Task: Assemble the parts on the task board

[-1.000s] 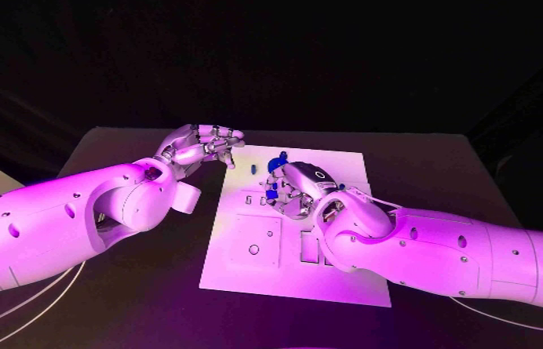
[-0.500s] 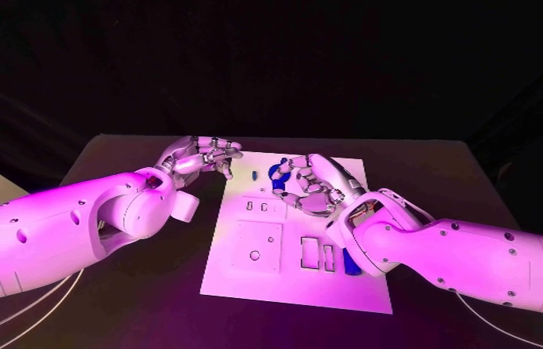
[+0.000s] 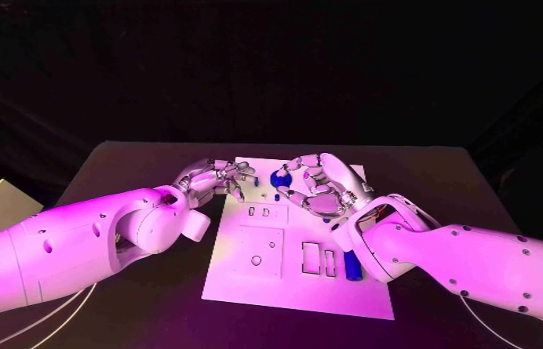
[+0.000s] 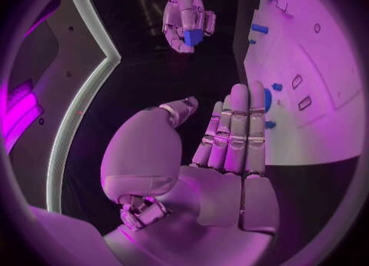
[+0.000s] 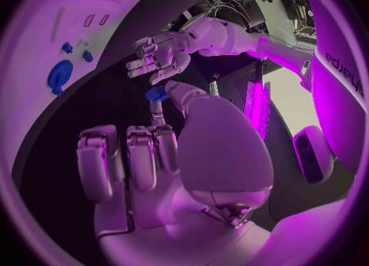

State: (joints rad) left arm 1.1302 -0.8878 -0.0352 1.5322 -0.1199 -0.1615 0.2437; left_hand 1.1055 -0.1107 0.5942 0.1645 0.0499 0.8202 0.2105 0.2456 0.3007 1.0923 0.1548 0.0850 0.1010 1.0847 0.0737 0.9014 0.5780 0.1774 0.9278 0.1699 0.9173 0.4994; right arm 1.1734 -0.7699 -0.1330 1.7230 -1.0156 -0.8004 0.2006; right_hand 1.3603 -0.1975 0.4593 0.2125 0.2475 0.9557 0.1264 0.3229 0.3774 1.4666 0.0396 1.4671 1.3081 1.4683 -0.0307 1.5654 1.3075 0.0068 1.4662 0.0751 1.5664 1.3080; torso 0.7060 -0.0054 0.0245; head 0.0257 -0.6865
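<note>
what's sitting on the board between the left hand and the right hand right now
In the head view, two small blue parts sit on the task board between the left hand and the right hand, which pinches a blue part.

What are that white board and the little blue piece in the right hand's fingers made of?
The task board looks like matt white plastic or coated sheet: flat, thin, with clean cut-outs. The blue piece held by the right hand looks like smooth moulded plastic: uniform colour, slight sheen. Neither is certain.

White task board (image 3: 263, 267) flat on table, small blue parts (image 3: 353, 266) on it.
</note>
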